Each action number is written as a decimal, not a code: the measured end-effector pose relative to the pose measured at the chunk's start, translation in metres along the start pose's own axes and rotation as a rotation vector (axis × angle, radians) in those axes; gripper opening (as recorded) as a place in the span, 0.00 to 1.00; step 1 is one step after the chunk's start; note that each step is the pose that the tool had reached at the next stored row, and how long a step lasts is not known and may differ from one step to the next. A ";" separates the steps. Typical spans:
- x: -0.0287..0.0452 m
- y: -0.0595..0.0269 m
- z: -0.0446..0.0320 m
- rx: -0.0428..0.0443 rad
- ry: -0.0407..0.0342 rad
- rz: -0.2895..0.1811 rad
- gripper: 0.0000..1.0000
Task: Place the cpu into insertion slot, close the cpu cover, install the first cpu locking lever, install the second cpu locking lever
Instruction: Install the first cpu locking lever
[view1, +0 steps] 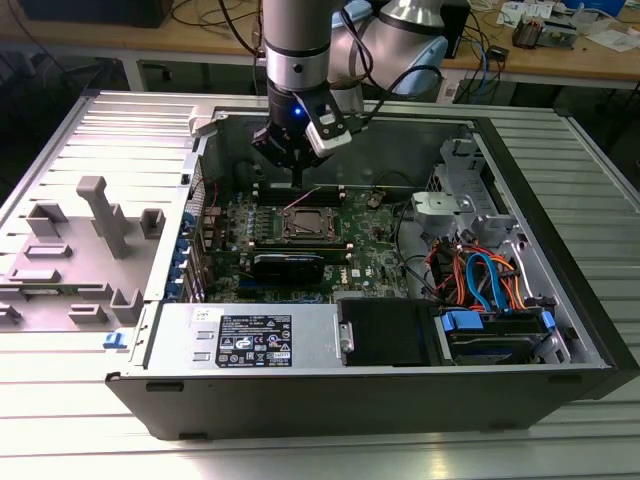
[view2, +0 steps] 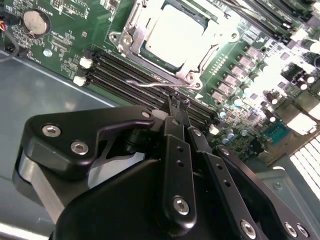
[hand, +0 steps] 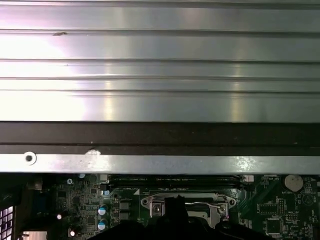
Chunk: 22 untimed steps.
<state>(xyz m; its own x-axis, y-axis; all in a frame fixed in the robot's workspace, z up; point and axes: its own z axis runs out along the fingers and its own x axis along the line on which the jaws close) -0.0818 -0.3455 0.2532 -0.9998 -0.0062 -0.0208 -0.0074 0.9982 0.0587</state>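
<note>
Inside the open computer case (view1: 380, 400), which lies on the ribbed metal counter (view1: 60, 420), the arm reaches down over the green motherboard (view2: 65, 40). The pincer (view2: 178, 103) hangs near the far edge of the insertion slot (view2: 192, 77). Its two black fingers (view2: 172, 107) are pressed together into one narrow tip. In the second wrist view that tip sits just beside a thin silver wire lever (view2: 150, 83). This lever sticks up at a slant from a corner of the slot, next to the long black memory slots (view2: 125, 75). Whether the tip touches the wire cannot be told. The cpu (view2: 175, 32) lies seated in the slot with its pale metal top facing up. The cpu cover (view2: 135, 25) lies down flat around it, so the chip shows through the cover's square window. In the exterior view the pincer (view1: 297, 182) stands just behind the socket, close above the board. A round coin battery (view2: 36, 21) sits on the board well apart from the slot. Grey plastic fixtures (view1: 100, 215) rest on the counter at the exterior view's left, outside the case.
</note>
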 end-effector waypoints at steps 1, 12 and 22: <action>-0.0007 -0.0001 0.0010 -0.0002 -0.0001 0.000 0.11; -0.0082 0.0024 0.0121 -0.0009 0.0012 -0.031 0.11; -0.0190 0.0055 0.0222 0.0012 0.0014 -0.034 0.11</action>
<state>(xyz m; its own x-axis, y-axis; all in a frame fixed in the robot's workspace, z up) -0.0624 -0.3386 0.2317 -0.9989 -0.0407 -0.0214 -0.0418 0.9975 0.0568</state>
